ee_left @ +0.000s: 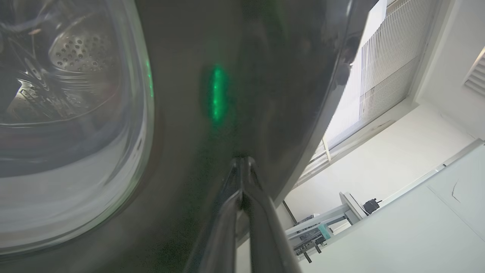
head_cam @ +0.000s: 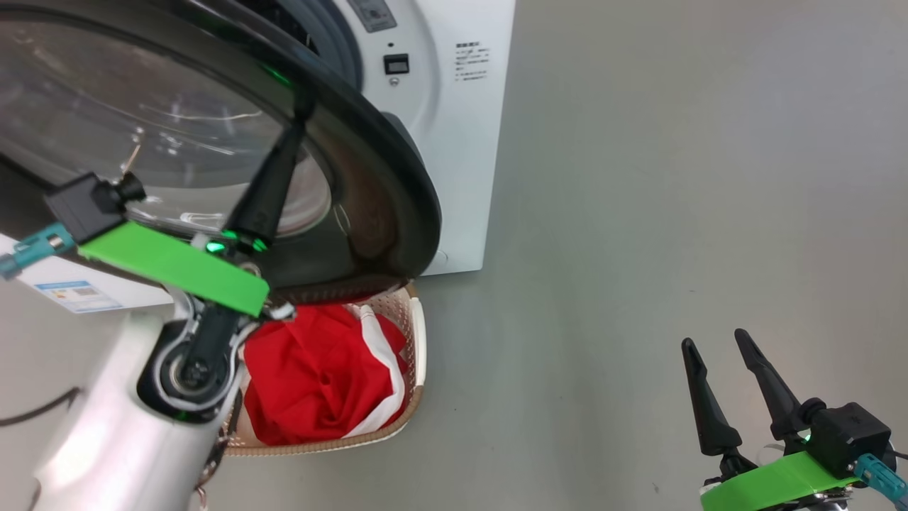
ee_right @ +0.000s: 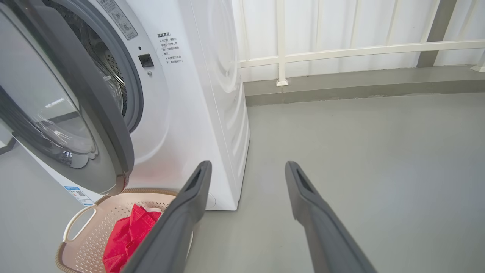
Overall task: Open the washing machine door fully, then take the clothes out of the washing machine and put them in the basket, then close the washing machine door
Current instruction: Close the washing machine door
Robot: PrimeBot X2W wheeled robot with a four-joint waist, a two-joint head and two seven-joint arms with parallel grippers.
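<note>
Already the clothes (head_cam: 319, 376) lie in the basket (head_cam: 418, 333), beneath the half-open door (head_cam: 386, 177). The left gripper (head_cam: 303, 113), fingers pinched together and empty, has its tip against the door's outer black rim, with the washer (head_cam: 461, 142) beyond. The right gripper (head_cam: 715, 341) hangs spread wide and empty, well apart.

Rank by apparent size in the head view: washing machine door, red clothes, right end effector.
1. washing machine door, though its nearness to the camera inflates it.
2. red clothes.
3. right end effector.
</note>
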